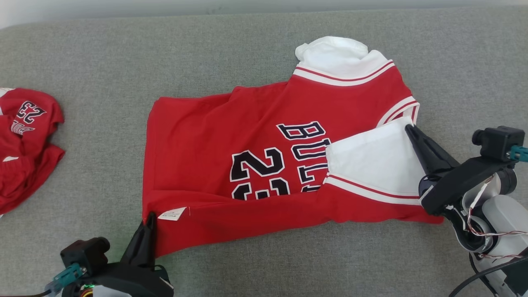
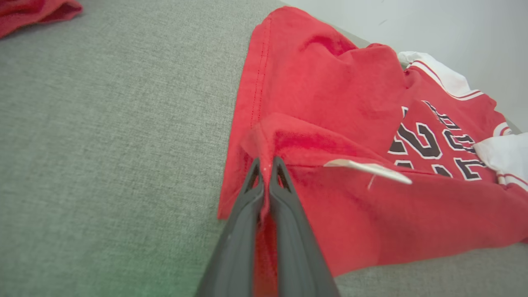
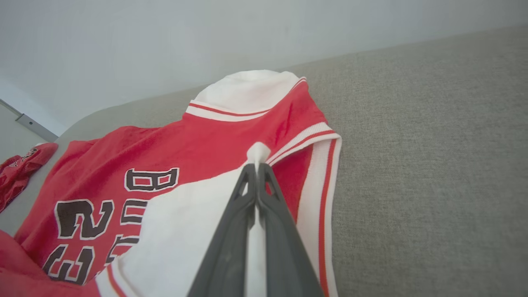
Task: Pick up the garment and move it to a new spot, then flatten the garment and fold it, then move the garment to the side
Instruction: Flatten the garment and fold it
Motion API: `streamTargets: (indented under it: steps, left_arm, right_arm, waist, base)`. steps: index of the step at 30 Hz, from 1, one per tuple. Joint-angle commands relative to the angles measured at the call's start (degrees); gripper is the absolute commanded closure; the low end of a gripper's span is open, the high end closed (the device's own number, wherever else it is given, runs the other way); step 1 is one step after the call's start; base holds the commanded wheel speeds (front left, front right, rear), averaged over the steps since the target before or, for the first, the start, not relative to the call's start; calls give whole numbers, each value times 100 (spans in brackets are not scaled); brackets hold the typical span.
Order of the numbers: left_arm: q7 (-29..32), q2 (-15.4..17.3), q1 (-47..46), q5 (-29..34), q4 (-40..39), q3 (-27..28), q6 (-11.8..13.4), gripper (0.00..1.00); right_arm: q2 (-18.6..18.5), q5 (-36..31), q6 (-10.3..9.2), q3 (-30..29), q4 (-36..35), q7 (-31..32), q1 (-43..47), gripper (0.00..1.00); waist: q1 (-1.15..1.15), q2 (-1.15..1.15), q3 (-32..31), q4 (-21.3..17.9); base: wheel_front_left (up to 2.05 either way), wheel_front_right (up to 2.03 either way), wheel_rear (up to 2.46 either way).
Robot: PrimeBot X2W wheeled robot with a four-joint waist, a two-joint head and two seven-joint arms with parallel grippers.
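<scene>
Folding under way: red jersey (image 1: 214, 144) lies flat mid grey cushion (image 1: 82, 53), its near long edge already turned over the numerals, left gripper (image 1: 151, 216) clamped on the hem corner, right gripper (image 1: 408, 128) clamped on the white sleeve (image 1: 371, 161); further folds and the sideways move look outstanding.

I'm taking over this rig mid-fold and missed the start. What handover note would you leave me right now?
Left gripper: shut on the jersey at its near hem corner.
Right gripper: shut on the white sleeve, which lies over the lettering.
Done: jersey spread on the grey surface, near edge turned over its front.
A second red garment sits crumpled at the left.
Left to do: finish the fold, then move the jersey aside.
</scene>
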Motion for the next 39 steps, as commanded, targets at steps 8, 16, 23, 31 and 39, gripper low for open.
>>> streamTargets:
  steps: [8, 16, 23, 31, 39]
  left_arm:
    - [-342, 34, -138, 215, 189, 17, 79, 0]
    - [-891, 162, -115, 848, -143, 65, 477, 0]
    - [-1104, 299, -70, 1403, -249, -89, 728, 0]
    - [-1148, 371, 288, 1647, -106, -250, 900, 0]
    - [-1028, 440, 705, 1680, -32, -371, 978, 0]
  right_arm:
    - [25, 224, 0, -123, 231, -756, 179, 0]
    - [391, -509, 0, -1285, 58, -1078, 866, 0]
    - [987, -2039, 0, -2243, -685, -1079, 1762, 0]
    - [1488, -3208, 0, -2602, -1482, -904, 2793, 0]
    - [1766, -3672, 0, -2848, -1999, -542, 3596, 0]
  waist:
    - [-1, 0, -145, -14]
    - [-1, 0, -406, -116]
    - [-1, 0, -698, -189]
    - [-1, 0, -1050, -214]
    - [-1, 0, -1339, -227]
  base:
    - [0, 0, 0]
    - [0, 0, 0]
    - [0, 0, 0]
    - [0, 0, 0]
    - [0, 0, 0]
